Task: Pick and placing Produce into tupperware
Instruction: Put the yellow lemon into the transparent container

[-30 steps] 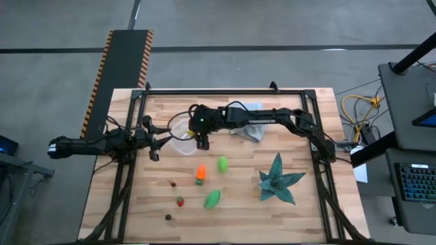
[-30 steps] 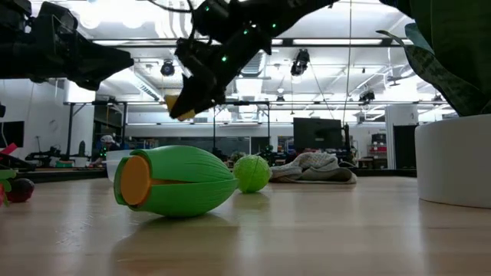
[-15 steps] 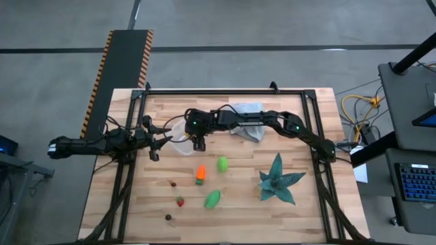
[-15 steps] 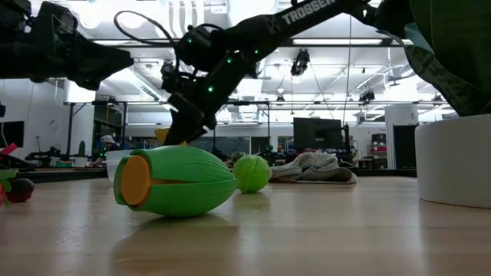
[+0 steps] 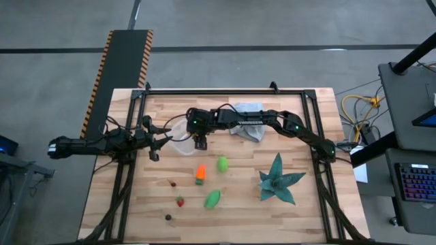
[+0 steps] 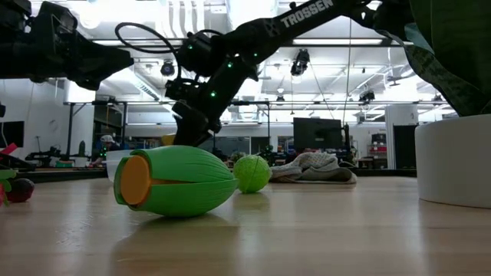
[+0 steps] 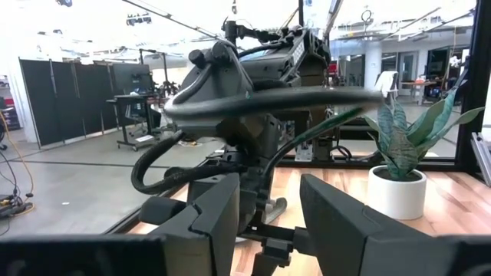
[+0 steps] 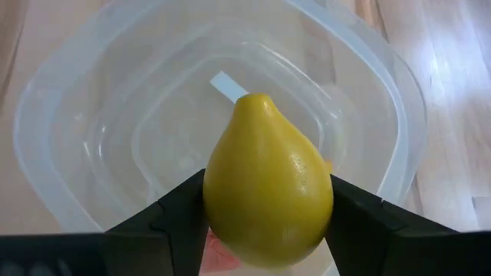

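- Over the table's upper-left quarter in the high view, right gripper [image 5: 198,141] hangs above the tupperware [image 5: 181,138]; arm and wrist cover most of the container, only its left rim arc shows.
- Right wrist view: container is clear, rounded-square, whitish rim [image 8: 387,100], small white label strip on its floor. Near edge cut off by the frame.
- Yellow lemon [image 8: 267,201] sits between the right gripper's dark fingers [image 8: 178,216], nub end pointing away from the camera, skin smooth and glossy. Both fingers touch its sides, so the claw is grasping it, above the container's interior. Can't tell whether it touches the floor.
- Low view: tupperware mostly hidden behind the green pod-shaped piece [image 6: 178,181]; lemon shows only as a yellow sliver just above it.
- Left gripper [image 5: 161,141] is at 9 o'clock of the tupperware, close to its rim. Left wrist view: fingers [image 7: 219,213] stand apart with nothing between them, claw released. Right arm's wrist fills that view; the container is not visible there.
- Loose produce at 5–6 o'clock of the container: orange carrot [image 5: 200,174], round green fruit [image 5: 222,163], green pod [image 5: 212,198], red strawberry [image 5: 180,201], two dark brown bits [image 5: 173,183], too small to identify.
- Teal spiky plant [image 5: 278,180] at 4 o'clock, well apart. Grey cloth [image 5: 249,129] partly under the right arm.
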`<state>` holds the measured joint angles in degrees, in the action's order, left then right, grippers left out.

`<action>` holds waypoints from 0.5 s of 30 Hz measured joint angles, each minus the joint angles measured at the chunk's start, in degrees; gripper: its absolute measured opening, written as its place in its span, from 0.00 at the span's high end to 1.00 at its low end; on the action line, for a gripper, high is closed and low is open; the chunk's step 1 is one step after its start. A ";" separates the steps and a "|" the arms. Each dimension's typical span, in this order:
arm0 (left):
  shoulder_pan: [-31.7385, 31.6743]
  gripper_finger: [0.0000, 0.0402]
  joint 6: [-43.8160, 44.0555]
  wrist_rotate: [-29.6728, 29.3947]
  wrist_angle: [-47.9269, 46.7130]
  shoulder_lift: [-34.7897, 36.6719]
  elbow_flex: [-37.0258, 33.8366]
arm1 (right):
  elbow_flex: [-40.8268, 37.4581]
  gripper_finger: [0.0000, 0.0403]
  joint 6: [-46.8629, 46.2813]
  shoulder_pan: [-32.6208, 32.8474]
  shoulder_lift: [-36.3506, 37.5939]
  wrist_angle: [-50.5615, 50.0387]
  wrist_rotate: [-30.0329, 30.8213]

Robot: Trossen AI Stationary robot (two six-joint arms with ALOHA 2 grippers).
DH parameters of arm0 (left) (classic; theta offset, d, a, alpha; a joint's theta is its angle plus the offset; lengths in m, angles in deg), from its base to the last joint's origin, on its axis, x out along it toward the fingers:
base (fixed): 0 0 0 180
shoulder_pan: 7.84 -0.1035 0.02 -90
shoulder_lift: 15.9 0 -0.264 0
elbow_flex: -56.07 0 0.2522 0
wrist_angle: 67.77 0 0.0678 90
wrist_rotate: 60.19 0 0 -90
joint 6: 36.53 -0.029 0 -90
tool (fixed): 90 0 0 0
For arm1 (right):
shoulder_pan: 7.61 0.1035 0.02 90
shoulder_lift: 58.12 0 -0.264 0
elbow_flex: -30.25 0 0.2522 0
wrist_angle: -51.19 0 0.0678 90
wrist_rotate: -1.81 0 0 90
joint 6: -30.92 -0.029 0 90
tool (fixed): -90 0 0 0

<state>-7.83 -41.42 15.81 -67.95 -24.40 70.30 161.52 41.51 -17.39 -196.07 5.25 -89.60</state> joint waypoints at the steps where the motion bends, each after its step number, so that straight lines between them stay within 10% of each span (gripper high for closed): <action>1: 0.00 0.69 0.00 0.00 0.00 -0.05 0.00 | 0.00 0.48 0.03 0.00 0.00 -0.36 -0.02; 15: 0.00 0.69 0.00 0.04 0.02 -0.08 0.00 | 0.09 0.36 -0.67 0.00 0.00 -1.01 -0.02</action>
<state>-7.83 -41.42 15.85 -67.92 -24.48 70.30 161.61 40.84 -17.39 -196.07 4.24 -89.63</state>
